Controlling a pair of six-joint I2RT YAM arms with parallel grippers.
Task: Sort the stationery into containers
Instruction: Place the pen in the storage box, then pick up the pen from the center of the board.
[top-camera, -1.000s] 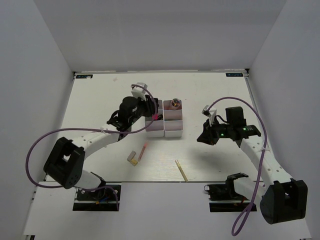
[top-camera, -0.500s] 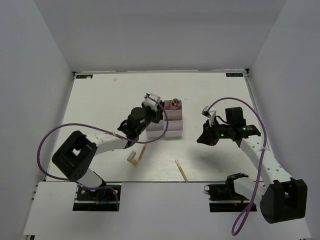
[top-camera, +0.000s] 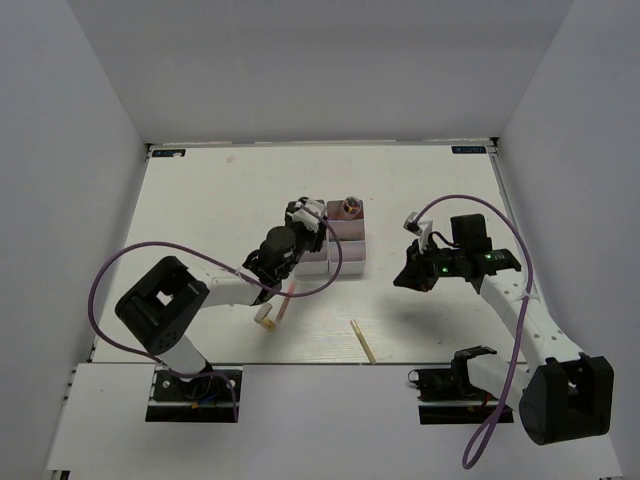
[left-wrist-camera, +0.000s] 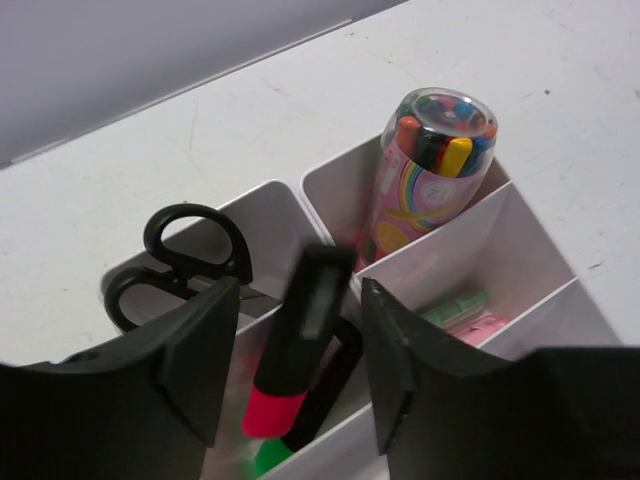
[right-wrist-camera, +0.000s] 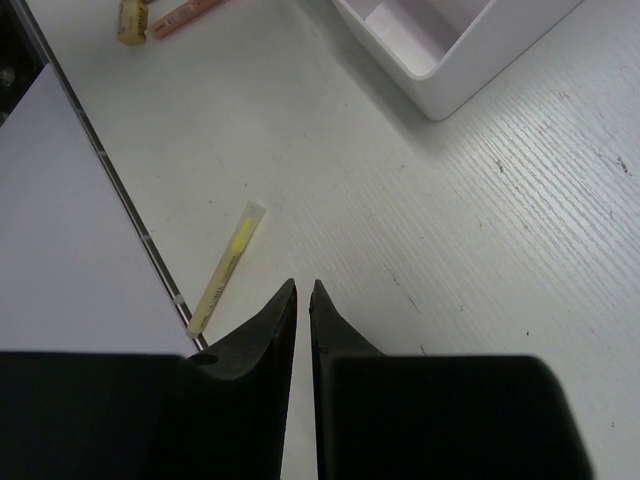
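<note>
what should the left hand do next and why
Probably lift the left hand straight up, clear of the bins. It is open, with gaps on either side of the pink marker, which is already down in a bin. A pink pencil and a tan piece lie on the table to fetch.

Light even, diffuse, from overhead. White table bright, no glare; shadows faint, soft-edged. Top view sharp throughout. Left wrist: marker smeared w/ motion blur, left fingers soft. Right wrist: right fingers out of focus, table grain crisp.
</note>
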